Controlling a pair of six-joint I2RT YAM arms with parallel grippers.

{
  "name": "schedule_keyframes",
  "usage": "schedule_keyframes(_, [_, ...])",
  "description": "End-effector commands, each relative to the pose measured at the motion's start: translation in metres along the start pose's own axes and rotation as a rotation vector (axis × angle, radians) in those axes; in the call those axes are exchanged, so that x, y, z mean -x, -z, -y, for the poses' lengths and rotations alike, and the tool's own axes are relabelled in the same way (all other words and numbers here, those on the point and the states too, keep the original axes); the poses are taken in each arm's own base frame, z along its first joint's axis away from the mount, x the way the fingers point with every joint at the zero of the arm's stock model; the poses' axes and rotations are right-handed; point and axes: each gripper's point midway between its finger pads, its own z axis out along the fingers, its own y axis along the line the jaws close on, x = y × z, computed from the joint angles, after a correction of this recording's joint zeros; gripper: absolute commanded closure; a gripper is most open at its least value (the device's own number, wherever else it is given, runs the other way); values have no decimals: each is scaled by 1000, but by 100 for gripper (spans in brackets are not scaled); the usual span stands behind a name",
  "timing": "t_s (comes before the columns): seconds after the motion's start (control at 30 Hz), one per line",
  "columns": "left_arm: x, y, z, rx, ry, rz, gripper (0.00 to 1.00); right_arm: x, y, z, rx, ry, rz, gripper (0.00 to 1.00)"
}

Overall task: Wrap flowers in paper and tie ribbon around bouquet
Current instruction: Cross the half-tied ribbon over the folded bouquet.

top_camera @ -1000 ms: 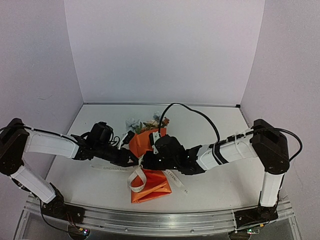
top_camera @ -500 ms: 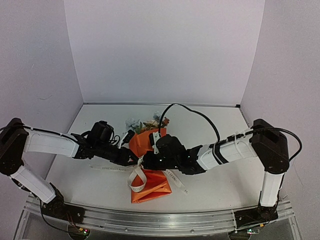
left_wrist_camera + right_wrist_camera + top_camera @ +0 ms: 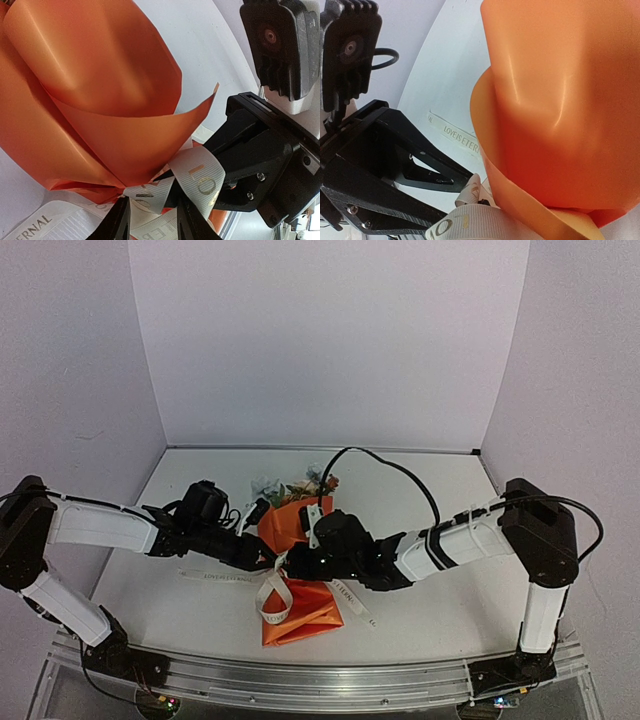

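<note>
**Both hands meet at the bouquet's waist**

Start at your left: the left arm reaches low across the surface [image 3: 430, 490], and the left hand [image 3: 266, 560] sits right at the pinched waist of the bouquet [image 3: 298, 524]. In the left wrist view its fingers [image 3: 119, 222] stand part-way apart with a band of the ribbon [image 3: 270, 598] lying between them. You cannot tell whether they clamp it or only straddle it.

One ribbon tail lies flat on the surface under the left hand, printed side up. A loop curls down over the lower flare of orange paper [image 3: 100, 100].

At the centre, the bouquet lies on the surface. The flowers [image 3: 300, 486] point toward the back wall, and the paper's wider skirt points toward the arm bases.

Now your right: the right hand [image 3: 292, 565] comes in from the other side, almost tip to tip with the left. It is pressed together, pinching a lettered fold of ribbon at the waist. A second tail trails off under the right forearm. The right arm's black cable [image 3: 390, 465] arches over the surface behind it.
</note>
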Motion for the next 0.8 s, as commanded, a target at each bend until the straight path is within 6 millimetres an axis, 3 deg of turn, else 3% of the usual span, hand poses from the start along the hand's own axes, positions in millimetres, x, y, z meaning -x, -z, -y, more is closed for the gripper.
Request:
schedule_keyframes(0.0, [23, 2, -2, 49, -53, 58, 63, 0, 4, -41, 167, 31, 4, 100])
schedule_keyframes(0.47, [25, 1, 6, 9, -88, 44, 66, -6, 9, -48, 225, 60, -17, 100])
schedule_keyframes(0.77, [19, -2, 9, -20, -85, 17, 60, -2, 7, -52, 242, 95, -13, 100])
